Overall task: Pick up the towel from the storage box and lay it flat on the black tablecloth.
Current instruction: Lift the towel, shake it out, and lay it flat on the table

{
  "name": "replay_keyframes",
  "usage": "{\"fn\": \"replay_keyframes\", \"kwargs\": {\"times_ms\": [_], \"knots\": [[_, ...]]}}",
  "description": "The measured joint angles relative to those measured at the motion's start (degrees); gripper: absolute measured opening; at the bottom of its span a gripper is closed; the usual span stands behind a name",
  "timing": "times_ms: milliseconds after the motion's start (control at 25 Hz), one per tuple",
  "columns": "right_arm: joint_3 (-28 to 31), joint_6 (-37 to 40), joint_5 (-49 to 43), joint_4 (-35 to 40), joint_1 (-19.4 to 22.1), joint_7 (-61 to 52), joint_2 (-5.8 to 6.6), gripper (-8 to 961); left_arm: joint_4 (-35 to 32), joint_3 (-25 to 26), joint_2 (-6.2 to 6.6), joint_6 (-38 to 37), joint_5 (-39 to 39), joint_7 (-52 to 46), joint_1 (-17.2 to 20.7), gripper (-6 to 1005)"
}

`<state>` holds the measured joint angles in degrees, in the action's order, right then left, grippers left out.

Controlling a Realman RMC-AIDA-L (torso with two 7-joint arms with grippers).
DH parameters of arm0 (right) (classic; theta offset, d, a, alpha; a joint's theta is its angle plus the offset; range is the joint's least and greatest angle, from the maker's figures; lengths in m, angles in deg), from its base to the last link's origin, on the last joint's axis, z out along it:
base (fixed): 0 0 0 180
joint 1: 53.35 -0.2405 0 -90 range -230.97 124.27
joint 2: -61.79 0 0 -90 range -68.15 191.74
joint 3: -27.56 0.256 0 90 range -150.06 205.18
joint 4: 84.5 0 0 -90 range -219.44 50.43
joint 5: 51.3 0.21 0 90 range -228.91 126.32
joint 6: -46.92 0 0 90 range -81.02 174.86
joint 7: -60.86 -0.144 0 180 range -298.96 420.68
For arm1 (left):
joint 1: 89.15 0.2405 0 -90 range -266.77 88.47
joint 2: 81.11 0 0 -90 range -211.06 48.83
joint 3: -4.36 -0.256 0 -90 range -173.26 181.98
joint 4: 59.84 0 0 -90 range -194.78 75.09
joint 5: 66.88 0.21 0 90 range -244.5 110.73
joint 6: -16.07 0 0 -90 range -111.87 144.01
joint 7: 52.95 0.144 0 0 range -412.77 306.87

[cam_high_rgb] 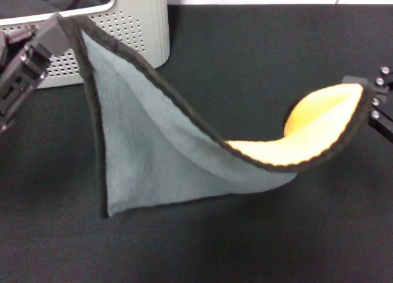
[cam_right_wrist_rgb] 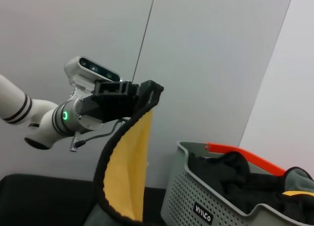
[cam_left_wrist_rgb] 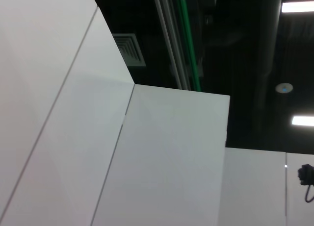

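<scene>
Head view: fleecy square towel (cam_high_rgb: pixel 153 154), grey-green one side, yellow the other, black trim, is stretched in the air between both arms over the matte black tablecloth (cam_high_rgb: pixel 258 62); its low corner hangs down to or just above the cloth. Left gripper (cam_high_rgb: pixel 58 28) is clenched on the upper corner, just in front of the pale grey perforated plastic storage box (cam_high_rgb: pixel 138 31). Right gripper (cam_high_rgb: pixel 367 99) grasps the far yellow-side corner at the right edge.

Left wrist view: white wall panels (cam_left_wrist_rgb: pixel 147 152), dark ceiling only; no towel.

Right wrist view: left gripper (cam_right_wrist_rgb: pixel 140 96) pinching towel corner, yellow face (cam_right_wrist_rgb: pixel 127 172) hanging; box (cam_right_wrist_rgb: pixel 206 206) holds dark cloths.
</scene>
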<state>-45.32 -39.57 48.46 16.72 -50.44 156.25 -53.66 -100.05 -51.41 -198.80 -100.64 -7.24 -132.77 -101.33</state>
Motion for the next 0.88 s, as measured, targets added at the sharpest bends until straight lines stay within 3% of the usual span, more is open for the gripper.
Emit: {"fn": "replay_keyframes", "kwargs": {"times_ms": [400,880], "knots": [[8.17,-9.62,4.13,6.39,4.23,-5.95,-0.28,33,-0.12,-4.78,-0.72,-0.09,-0.53,1.27,1.42,23],[14.26,-13.83,9.47,7.73,10.01,-9.18,-0.85,38,-0.22,-11.95,-1.30,-0.19,-1.98,6.68,6.99,23]]}}
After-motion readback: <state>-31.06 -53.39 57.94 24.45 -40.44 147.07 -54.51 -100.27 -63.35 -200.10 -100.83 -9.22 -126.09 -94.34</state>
